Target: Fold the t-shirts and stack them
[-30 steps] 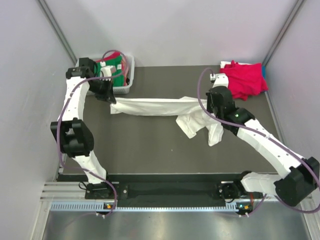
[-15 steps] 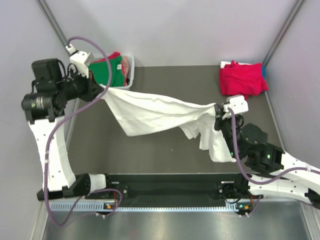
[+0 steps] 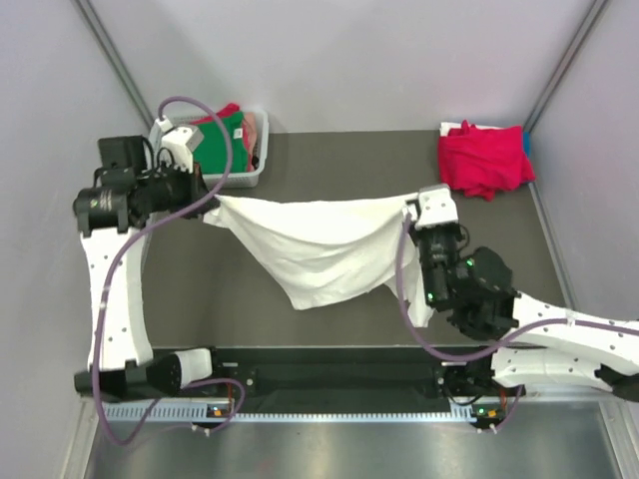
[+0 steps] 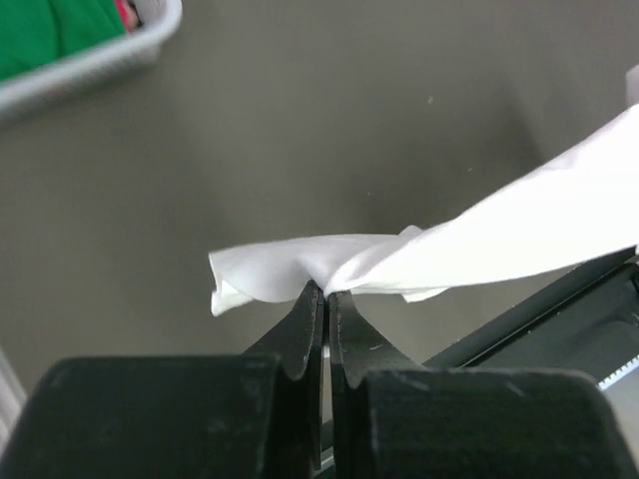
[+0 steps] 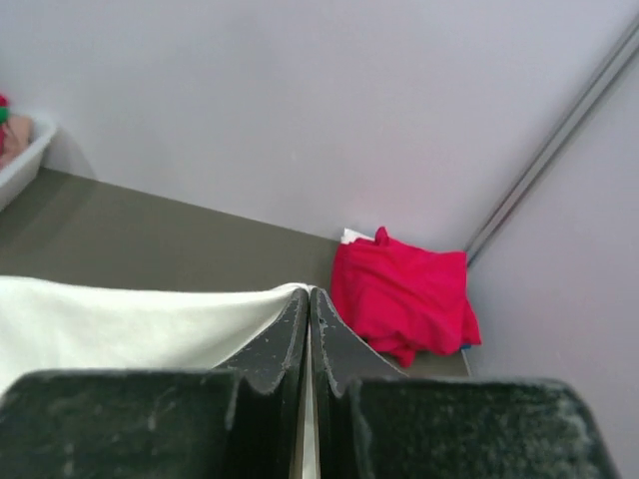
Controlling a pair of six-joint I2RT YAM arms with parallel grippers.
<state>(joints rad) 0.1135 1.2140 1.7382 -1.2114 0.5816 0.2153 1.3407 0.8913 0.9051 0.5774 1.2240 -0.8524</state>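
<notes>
white cloth hangs across the middle: on the left, just in front of the basket (image 3: 245, 178) with a green t-shirt (image 3: 228, 135) in it, the left gripper (image 3: 208, 207) is pinched tight on one corner of the white t-shirt (image 3: 324, 249). a second ago it hung roped and bunched between the grippers; now it is lifted and spread, sagging to a point mid-span. on the right, the right gripper (image 3: 411, 212) is clamped on the opposite corner, the crimson pile (image 3: 484, 160) beyond, so the shirt looks ready to lay flat, unfolded as yet.
</notes>
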